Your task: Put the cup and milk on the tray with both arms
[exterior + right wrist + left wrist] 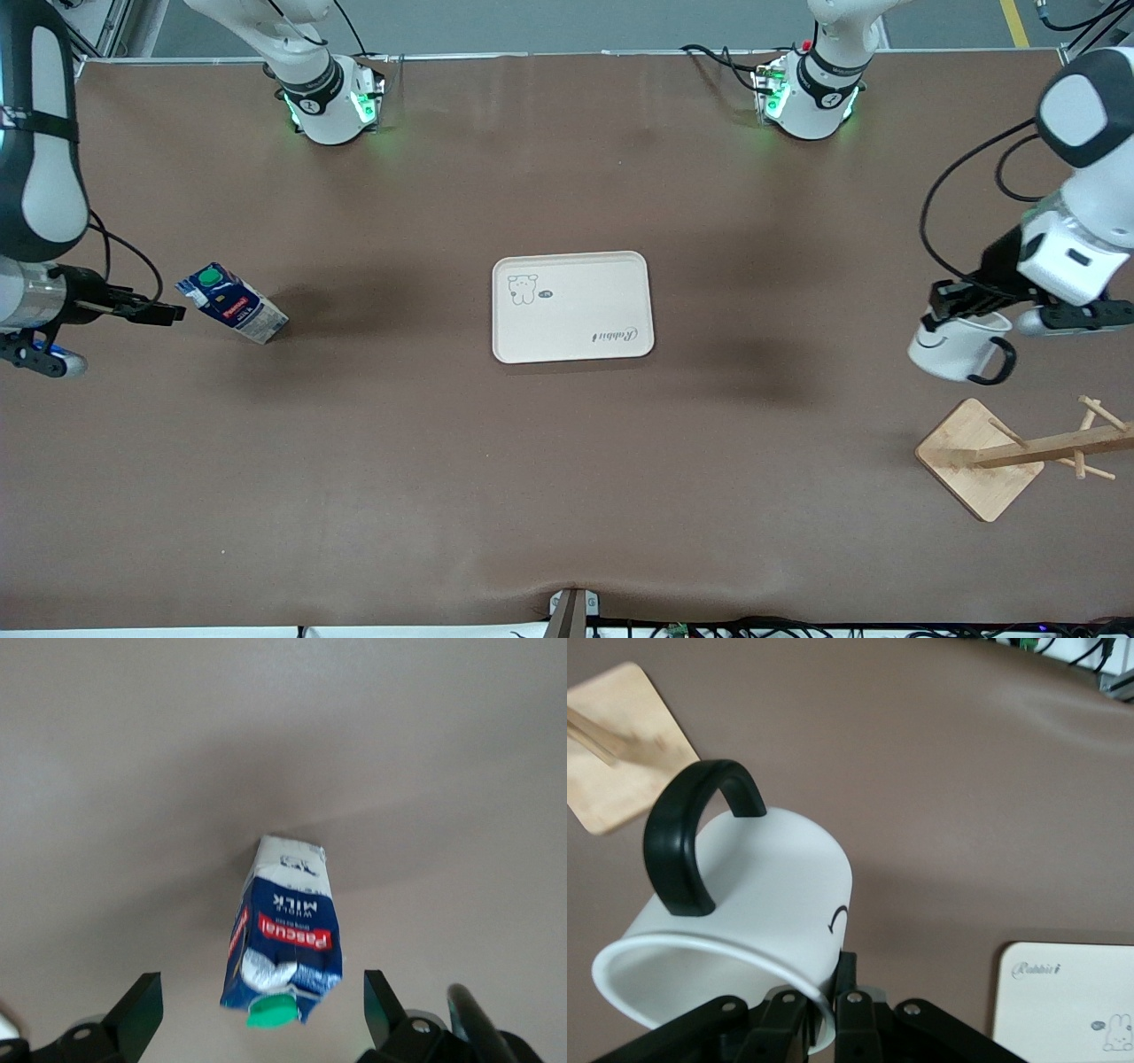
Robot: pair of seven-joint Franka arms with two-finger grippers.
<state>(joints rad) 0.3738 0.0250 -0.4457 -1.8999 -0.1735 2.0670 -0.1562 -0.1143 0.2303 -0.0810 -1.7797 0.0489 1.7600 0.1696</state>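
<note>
The left tool (955, 304) grips the cup (961, 347) by its rim, lifted over the table (567, 496); carrying it over the tray (572, 307) comes next. The right tool (159, 311), open, faces the milk (232, 304) just ahead and must close on it.

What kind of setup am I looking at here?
Likely a robot lab bench: a brown-covered table, cables along its edges, and staged props, namely tray, milk, cup.

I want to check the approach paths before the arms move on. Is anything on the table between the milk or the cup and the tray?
Nothing visible. Bare table lies between the milk and the tray, and between the cup, held by the left gripper, and the tray.
</note>
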